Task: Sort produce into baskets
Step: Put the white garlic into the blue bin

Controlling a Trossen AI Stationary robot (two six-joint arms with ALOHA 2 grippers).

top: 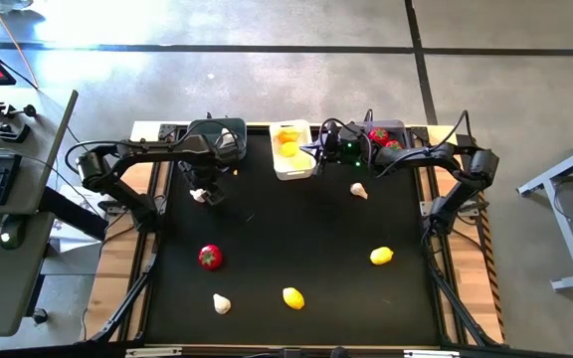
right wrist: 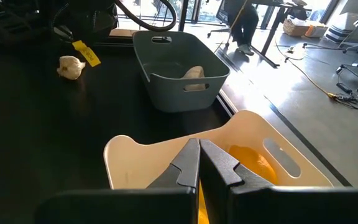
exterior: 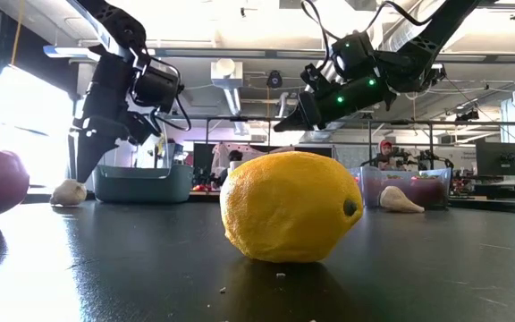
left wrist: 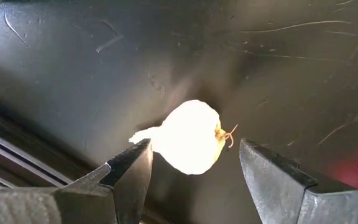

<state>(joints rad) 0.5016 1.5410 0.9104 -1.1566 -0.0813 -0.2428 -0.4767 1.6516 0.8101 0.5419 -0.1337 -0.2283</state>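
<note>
Covering about a third of the high view, the black table (top: 296, 239) carries everything. At 12 o'clock on it stand the three baskets: the left grey basket (top: 217, 134), the white basket (top: 292, 151) in the middle with yellow pieces inside, and the right grey basket (top: 386, 131) with red pieces.

The left gripper (top: 205, 191), at about 10 o'clock, hangs over a garlic piece (left wrist: 191, 137). Its fingers stand wide apart, one on each side of the garlic, and they do not press it. The right gripper (right wrist: 199, 163) is at 12 o'clock over the near rim of the white basket, with its fingers shut together and nothing between them.

I judge that the step in hand is picking this garlic. The next move calls for going down a little, closing on the bulb, then carrying it to the left grey basket, where one pale piece already lies.

Loose produce waits on the table: a tomato (top: 209, 257) at 8 o'clock, a second garlic (top: 222, 303) at 7, a lemon (top: 292, 297) at 6, another lemon (top: 381, 256) at 4, and a third garlic (top: 358, 190) at 1.

The left arm covers part of the left grey basket from above, so I cannot count what it holds. The fingertips do not touch the table.
</note>
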